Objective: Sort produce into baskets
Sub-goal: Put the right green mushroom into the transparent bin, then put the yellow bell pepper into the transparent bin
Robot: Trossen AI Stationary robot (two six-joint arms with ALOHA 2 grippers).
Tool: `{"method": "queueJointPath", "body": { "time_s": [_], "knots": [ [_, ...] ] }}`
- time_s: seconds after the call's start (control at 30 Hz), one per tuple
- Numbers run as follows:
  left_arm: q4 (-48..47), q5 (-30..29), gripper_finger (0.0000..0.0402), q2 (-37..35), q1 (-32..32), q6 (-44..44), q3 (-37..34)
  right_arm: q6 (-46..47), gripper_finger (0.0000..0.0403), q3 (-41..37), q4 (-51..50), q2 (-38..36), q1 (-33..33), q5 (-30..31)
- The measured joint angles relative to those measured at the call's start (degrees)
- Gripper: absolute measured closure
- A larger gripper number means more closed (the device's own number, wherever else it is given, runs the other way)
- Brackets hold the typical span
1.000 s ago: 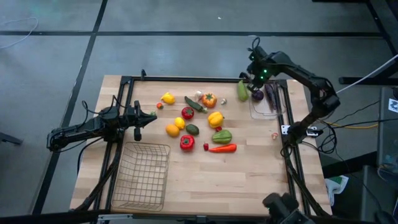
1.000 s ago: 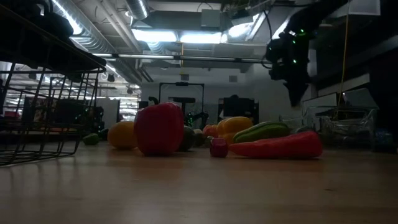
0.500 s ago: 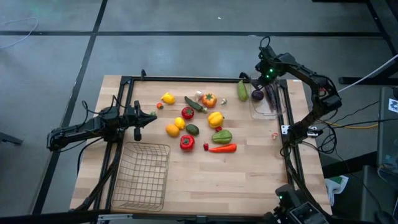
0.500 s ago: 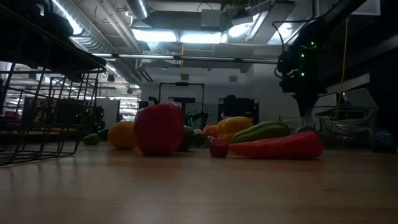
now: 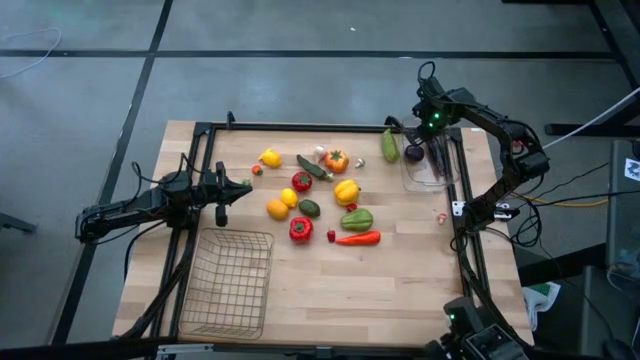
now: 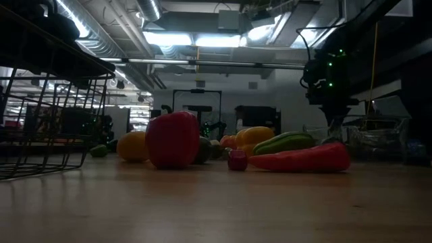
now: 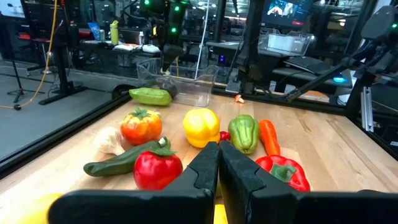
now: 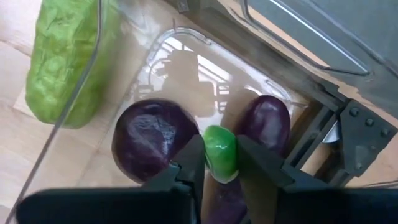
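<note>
While the right hand (image 8: pixel 220 163) hovers over the clear plastic rectangular bin (image 5: pixel 428 172) at the upper right of the bench (image 5: pixel 400 270), its fingers grip a small green piece above a long purple toy eggplant (image 8: pixel 264 121) lying beside a round purple one (image 8: pixel 149 137). A release from too high could bounce the piece over the low clear wall. The green piece sits squarely between the fingers. The left hand (image 7: pixel 217 167), closed and empty, waits at centre left near the wire-mesh basket (image 5: pixel 232 285).
</note>
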Motion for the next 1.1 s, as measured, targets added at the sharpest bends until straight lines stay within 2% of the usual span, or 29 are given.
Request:
{"method": "queueJointPath", "body": {
  "time_s": [0.2,0.43,0.57,0.77,1.1],
  "knots": [
    [0.0,0.0,0.0391,0.0,0.0,0.0,0.0,0.3,0.0257,0.0,0.1,0.0,0.0,0.0],
    [0.0,0.0,0.0391,0.0,0.0,0.0,0.0,1.5,0.0225,0.0,1.4,0.0,0.0,0.1],
    [0.0,0.0,0.0391,0.0,0.0,0.0,0.0,1.5,0.0219,0.0,1.9,0.0,0.0,-0.7],
    [0.0,0.0,0.0391,0.0,0.0,0.0,0.0,1.6,0.022,1.2,2.5,0.0,0.1,-8.5],
    [0.0,0.0,0.0391,0.0,0.0,0.0,0.0,1.5,0.0221,10.5,1.4,0.0,2.0,-9.7]
  ]
}}
